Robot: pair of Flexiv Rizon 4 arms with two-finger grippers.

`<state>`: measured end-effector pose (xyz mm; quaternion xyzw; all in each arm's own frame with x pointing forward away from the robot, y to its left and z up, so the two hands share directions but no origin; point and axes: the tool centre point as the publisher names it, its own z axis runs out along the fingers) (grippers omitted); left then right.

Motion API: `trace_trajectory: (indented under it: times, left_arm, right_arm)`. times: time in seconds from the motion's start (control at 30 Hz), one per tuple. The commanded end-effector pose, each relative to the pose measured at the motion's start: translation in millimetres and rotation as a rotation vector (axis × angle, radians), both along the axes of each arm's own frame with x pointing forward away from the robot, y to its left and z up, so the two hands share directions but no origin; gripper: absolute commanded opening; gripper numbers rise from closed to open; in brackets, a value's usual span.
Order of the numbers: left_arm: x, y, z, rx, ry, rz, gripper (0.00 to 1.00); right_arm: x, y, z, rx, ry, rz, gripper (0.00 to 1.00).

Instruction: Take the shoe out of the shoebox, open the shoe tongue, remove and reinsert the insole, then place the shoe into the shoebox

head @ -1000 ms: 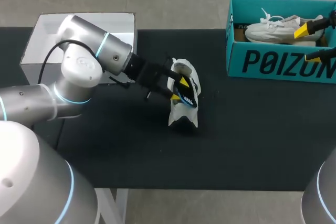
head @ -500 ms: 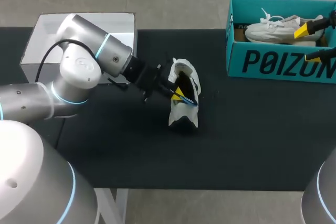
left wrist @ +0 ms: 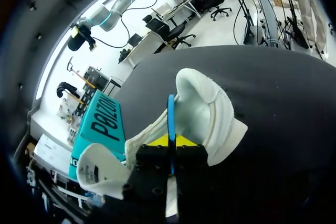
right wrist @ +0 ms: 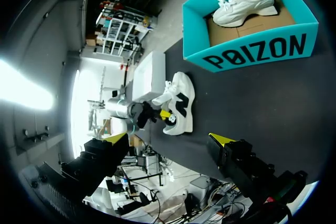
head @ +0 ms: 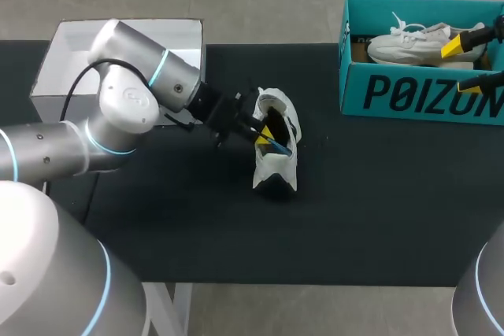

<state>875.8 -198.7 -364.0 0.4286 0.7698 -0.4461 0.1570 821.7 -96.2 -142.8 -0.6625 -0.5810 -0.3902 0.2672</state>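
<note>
A white shoe (head: 275, 155) with a black side patch stands on the black table (head: 197, 226) near its middle, its opening turned toward my left arm. My left gripper (head: 263, 136) is at that opening, shut on the thin blue edge of the insole (head: 281, 146). The left wrist view shows the blue insole (left wrist: 171, 114) pinched between the yellow tips of the left gripper (left wrist: 171, 142), rising out of the shoe (left wrist: 210, 114). My right gripper (head: 465, 64) hangs open at the teal shoebox (head: 417, 96), far from the shoe (right wrist: 178, 103). The right gripper (right wrist: 168, 139) holds nothing.
A second white shoe (head: 425, 41) lies inside the teal shoebox (right wrist: 252, 51) at the back right. A white open box (head: 71, 60) sits at the back left, behind my left arm (head: 134, 100). Bare table lies in front of the shoe.
My left gripper has shut on the blue insole edge inside the shoe and moved down slightly. The right arm has not moved.
</note>
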Motion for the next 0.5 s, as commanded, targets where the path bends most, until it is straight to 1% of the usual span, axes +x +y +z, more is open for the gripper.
trace_trajectory:
  times: [0.03, 0.07, 0.1, 0.2, 0.23, 0.3, 0.37, 0.4, 0.5]
  left_arm:
    - [-4.5, -3, 2, -0.038, 0.006, 0.011, 0.08]
    - [-7.2, -4, 7, -0.049, 0.007, 0.009, 0.32]
    - [-9.9, -4, 11, -0.057, 0.008, 0.003, 0.46]
    - [-18.6, -5, 24, -0.074, 0.010, -0.011, 0.46]
    - [-21.5, -5, 27, -0.072, 0.008, -0.024, 0.45]
    - [-26.8, -4, 33, -0.076, 0.006, -0.033, 0.41]
    - [-31.9, -4, 37, -0.073, 0.007, -0.042, 0.22]
    - [-33.9, -3, 38, -0.070, 0.008, -0.049, 0.00]
    - [-38.7, -3, 39, -0.054, 0.018, -0.066, 0.00]
  right_arm:
    - [-0.5, 0, 0, -0.003, 0.000, -0.001, 1.00]
    - [-0.5, 0, 0, -0.003, 0.000, -0.001, 1.00]
    - [-0.5, 0, 0, -0.003, 0.000, -0.001, 1.00]
    - [-0.5, 0, 0, -0.003, 0.000, -0.001, 1.00]
    - [-0.5, 0, 0, -0.003, 0.000, -0.001, 1.00]
    - [-0.5, 0, 0, -0.003, 0.000, -0.001, 1.00]
    - [-0.5, 0, 0, -0.003, 0.000, -0.001, 1.00]
    - [-0.5, 0, 0, -0.003, 0.000, -0.001, 1.00]
    - [-0.5, 0, 0, -0.003, 0.000, -0.001, 1.00]
